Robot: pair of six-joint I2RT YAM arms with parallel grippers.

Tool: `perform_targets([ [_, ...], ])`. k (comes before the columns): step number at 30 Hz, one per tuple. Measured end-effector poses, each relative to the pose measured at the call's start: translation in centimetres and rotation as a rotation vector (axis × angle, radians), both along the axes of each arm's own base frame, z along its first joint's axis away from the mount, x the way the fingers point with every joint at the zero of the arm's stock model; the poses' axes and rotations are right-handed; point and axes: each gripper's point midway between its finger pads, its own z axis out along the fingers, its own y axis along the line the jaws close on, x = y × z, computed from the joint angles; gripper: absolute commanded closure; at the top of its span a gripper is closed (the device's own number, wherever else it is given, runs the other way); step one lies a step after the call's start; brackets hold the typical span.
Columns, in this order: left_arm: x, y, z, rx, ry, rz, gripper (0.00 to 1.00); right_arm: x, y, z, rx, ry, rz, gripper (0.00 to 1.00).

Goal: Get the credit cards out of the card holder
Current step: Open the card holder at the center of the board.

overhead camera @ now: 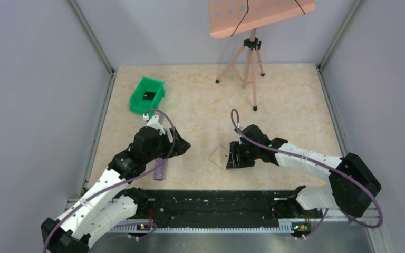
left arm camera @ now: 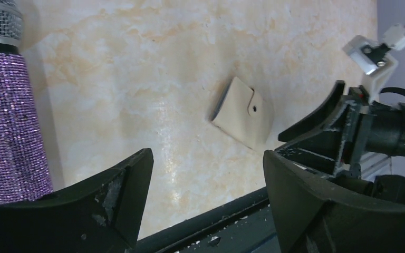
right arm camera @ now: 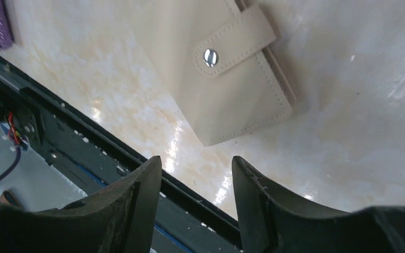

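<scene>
The card holder (overhead camera: 219,156) is a pale beige wallet lying flat on the table, its flap snapped shut (right arm camera: 227,79). The credit cards are hidden inside it. My right gripper (overhead camera: 235,156) hovers at its right edge; in the right wrist view the gripper (right arm camera: 196,161) is open with only table between the fingers, the holder just beyond the tips. My left gripper (overhead camera: 182,145) stands to the holder's left, apart from it. In the left wrist view it (left arm camera: 206,158) is wide open and empty, with the card holder (left arm camera: 242,118) farther off.
A purple glitter microphone (overhead camera: 160,169) lies under the left arm, near the front rail (overhead camera: 211,203). A green bin (overhead camera: 147,95) sits at the back left. A tripod (overhead camera: 250,68) with a pink board stands at the back.
</scene>
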Motion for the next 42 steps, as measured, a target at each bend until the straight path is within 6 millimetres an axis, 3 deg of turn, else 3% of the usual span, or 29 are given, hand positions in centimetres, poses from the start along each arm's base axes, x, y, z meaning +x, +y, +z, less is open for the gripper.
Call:
perform_targets([
  [4, 0.9, 1.3, 0.4, 0.053, -0.028, 0.067, 0.19, 2.1, 0.3, 2.8, -0.024, -0.089, -0.039, 0.53],
  [9, 1.6, 2.5, 2.9, 0.071, -0.120, 0.113, 0.19, 4.2, 1.2, 4.7, -0.066, -0.197, -0.036, 0.57],
  [14, 1.2, 3.5, 5.1, 0.052, -0.202, 0.135, 0.19, 5.6, 1.6, 3.1, -0.190, -0.246, -0.008, 0.58],
  [23, -0.6, 4.6, 6.3, 0.023, -0.239, 0.140, 0.19, 5.8, 2.5, 0.7, -0.359, -0.310, 0.062, 0.59],
  [32, -0.9, 4.6, 5.8, 0.028, -0.225, 0.129, 0.19, 6.0, 2.3, -1.3, -0.445, -0.318, 0.079, 0.62],
  [36, -0.6, 4.1, 5.1, 0.038, -0.196, 0.118, 0.20, 6.2, 2.3, -1.4, -0.455, -0.323, 0.079, 0.74],
  [40, -0.5, 4.0, 4.8, 0.034, -0.187, 0.119, 0.20, 6.4, 2.3, -1.5, -0.465, -0.330, 0.073, 0.99],
  [42, -0.5, 4.0, 4.5, 0.035, -0.182, 0.119, 0.20, 6.6, 2.5, -1.4, -0.464, -0.331, 0.069, 1.00],
])
